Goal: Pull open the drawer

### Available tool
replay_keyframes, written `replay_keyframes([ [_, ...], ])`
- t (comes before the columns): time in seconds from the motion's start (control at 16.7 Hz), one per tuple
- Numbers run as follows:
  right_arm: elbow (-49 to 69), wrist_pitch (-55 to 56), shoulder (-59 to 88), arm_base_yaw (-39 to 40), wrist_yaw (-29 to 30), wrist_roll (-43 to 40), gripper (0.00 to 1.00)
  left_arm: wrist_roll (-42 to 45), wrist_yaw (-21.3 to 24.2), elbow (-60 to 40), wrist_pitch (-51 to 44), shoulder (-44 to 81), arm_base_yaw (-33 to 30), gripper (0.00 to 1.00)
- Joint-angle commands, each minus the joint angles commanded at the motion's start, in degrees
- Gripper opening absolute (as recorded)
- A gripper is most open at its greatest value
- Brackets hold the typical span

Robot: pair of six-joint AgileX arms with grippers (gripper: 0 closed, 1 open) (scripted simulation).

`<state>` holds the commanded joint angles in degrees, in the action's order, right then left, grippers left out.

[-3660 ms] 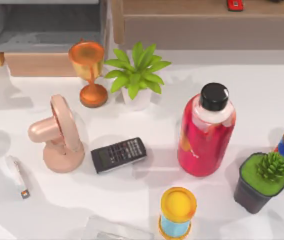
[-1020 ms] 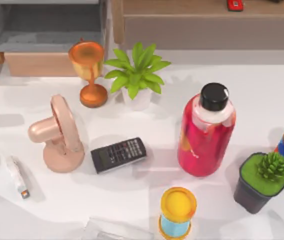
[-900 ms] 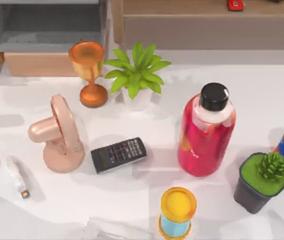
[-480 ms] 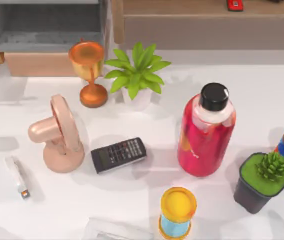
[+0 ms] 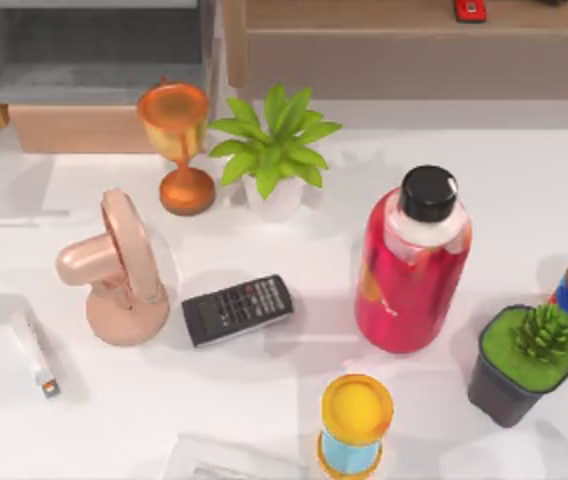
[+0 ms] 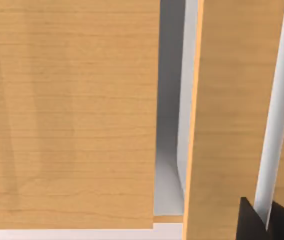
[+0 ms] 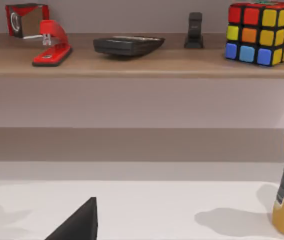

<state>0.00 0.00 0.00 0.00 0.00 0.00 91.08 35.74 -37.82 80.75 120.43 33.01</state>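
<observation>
Drawer (image 5: 94, 75) pulled out, far-left, behind pink fan (image 5: 114, 268).

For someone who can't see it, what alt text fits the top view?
A wooden drawer stands pulled open at the table's far left, its grey inside showing. To its right: a copper goblet, leafy plant, pink fan, black remote and red bottle.

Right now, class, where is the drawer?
In the top view, the drawer sits pulled open at the table's far left, to the left of the orange goblet.
</observation>
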Motion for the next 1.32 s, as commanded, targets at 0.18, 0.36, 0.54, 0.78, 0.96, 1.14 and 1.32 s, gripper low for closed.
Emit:
replay_keyframes([
  [0.18, 0.00, 0.00, 0.00, 0.00, 0.00, 0.00, 1.00, 0.23, 3.27, 6.04, 3.15, -2.11, 3.27, 0.00],
  [0.36, 0.00, 0.00, 0.00, 0.00, 0.00, 0.00, 1.00, 0.32, 5.60, 9.89, 5.51, -3.77, 5.77, 0.00],
  [0.54, 0.00, 0.00, 0.00, 0.00, 0.00, 0.00, 1.00, 0.32, 5.69, 10.01, 5.61, -3.83, 5.87, 0.00],
  [0.78, 0.00, 0.00, 0.00, 0.00, 0.00, 0.00, 1.00, 0.32, 5.69, 10.01, 5.61, -3.83, 5.87, 0.23],
  [0.96, 0.00, 0.00, 0.00, 0.00, 0.00, 0.00, 1.00, 0.32, 5.69, 10.01, 5.61, -3.83, 5.87, 0.45],
  [1.14, 0.00, 0.00, 0.00, 0.00, 0.00, 0.00, 1.00, 0.32, 5.69, 10.01, 5.61, -3.83, 5.87, 0.68],
  [1.32, 0.00, 0.00, 0.00, 0.00, 0.00, 0.00, 1.00, 0.32, 5.69, 10.01, 5.61, -3.83, 5.87, 0.90],
])
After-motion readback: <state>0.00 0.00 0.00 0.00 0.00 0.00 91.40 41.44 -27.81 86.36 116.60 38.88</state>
